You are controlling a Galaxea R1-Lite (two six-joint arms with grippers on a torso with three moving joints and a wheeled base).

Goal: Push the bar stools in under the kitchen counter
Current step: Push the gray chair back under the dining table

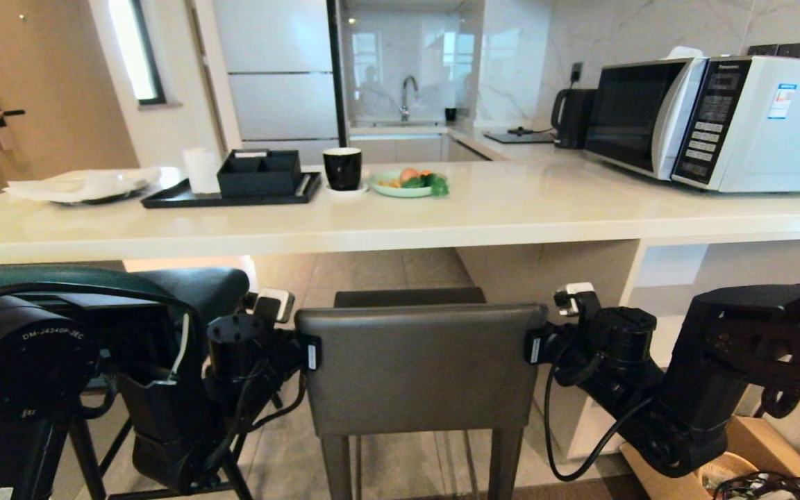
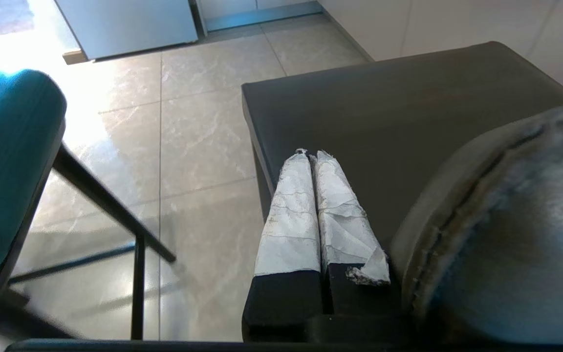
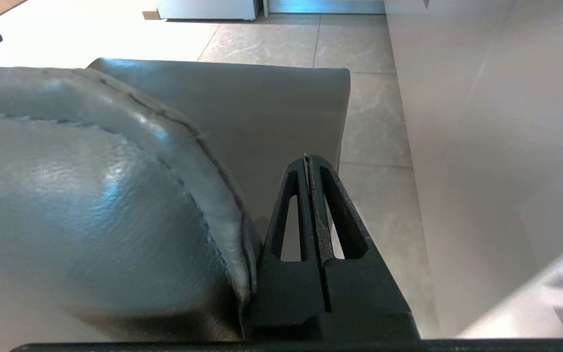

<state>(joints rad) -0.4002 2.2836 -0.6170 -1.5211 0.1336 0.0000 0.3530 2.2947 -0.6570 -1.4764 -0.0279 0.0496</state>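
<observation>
Both arms reach forward from the lower corners of the head view, bent at the elbow and angled inward toward one another; the left arm point(image 1: 164, 389) shows a round black motor housing at its near end, with a loose black cable along the forearm; the right arm point(image 1: 678, 389) shows a chunky black elbow and a cable looping below the wrist. The left gripper point(image 2: 310, 159) has its two white-wrapped fingers point(image 2: 291, 215) pressed together, tips meeting; the right gripper point(image 3: 307, 159) has its bare black slotted fingers point(image 3: 333, 215) likewise closed tip to tip, nothing between them.
</observation>
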